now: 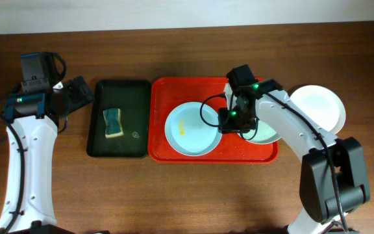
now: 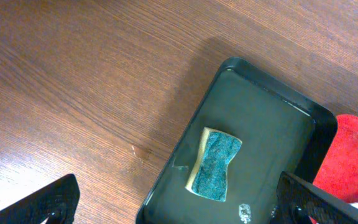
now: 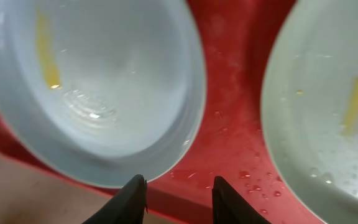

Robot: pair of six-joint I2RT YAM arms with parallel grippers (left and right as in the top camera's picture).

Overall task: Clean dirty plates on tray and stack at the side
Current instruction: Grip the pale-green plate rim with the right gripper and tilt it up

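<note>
Brown wood-grain tabletop (image 1: 174, 195) carries two trays side by side. The red tray (image 1: 160, 153) sits at centre and the smaller dark tray (image 1: 98, 133) lies just to its left; their rims nearly touch.

1. The pale blue plate (image 1: 190, 130) lies flat in the left half of the red tray, with a yellow smear (image 1: 183, 128) on its face.
2. The mint green plate (image 1: 265, 136) lies in the right half, partly covered by the right arm. The right wrist view shows yellow residue on it.
3. The white plate (image 1: 317, 106) rests on the table, just right of the red tray.
4. A blue-green sponge (image 1: 113, 122) lies in the dark tray.

The right gripper (image 1: 234, 121) hangs over the gap between the two plates on the red tray, fingers apart and holding nothing. The left gripper (image 1: 78, 95) sits beside the dark tray, fingers spread wide and empty.
</note>
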